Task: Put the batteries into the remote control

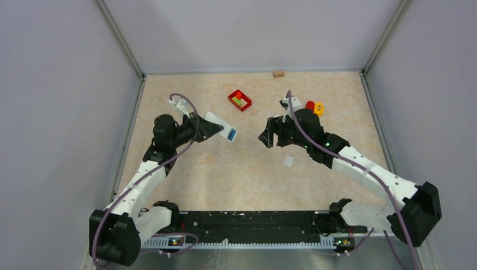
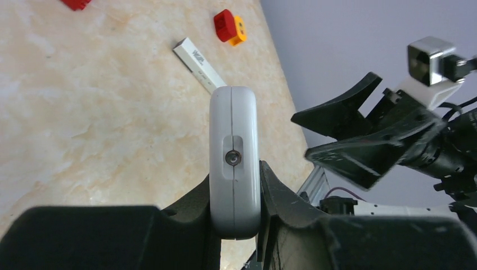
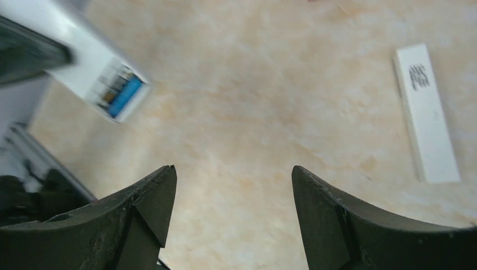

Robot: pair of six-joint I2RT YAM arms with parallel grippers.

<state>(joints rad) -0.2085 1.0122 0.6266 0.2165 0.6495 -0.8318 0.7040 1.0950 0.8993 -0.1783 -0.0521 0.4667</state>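
Nearest us, between the two arms, the white battery cover [image 3: 426,112] lies flat on the table [image 1: 236,174], well apart from everything else. It looks like thin, stiff plastic, and we judge it is best pinched across its narrow width.

Further out, the right gripper [image 3: 232,171] hangs with its jaws spread wide and nothing between them, facing the open end of the remote. The left gripper [image 1: 205,128] pinches the remote control [image 2: 234,140] by its broad front and back faces and holds it clear of the table. The shell seems light, rigid and smooth. We would keep the clamp on the end away from the compartment so that end stays free.

A blue battery [image 3: 125,95] sits in the open compartment at the remote's far end. The darker shapes beside it are too blurred for us to name. We see no loose cells on the table.

Such a cell is likely small, hard, light and slick, and prone to roll. We would take one across the middle of its barrel.

Beyond lie a red tray [image 1: 246,106], a red-and-orange piece [image 1: 314,107] and, by the back wall, a small brown block [image 1: 278,73].
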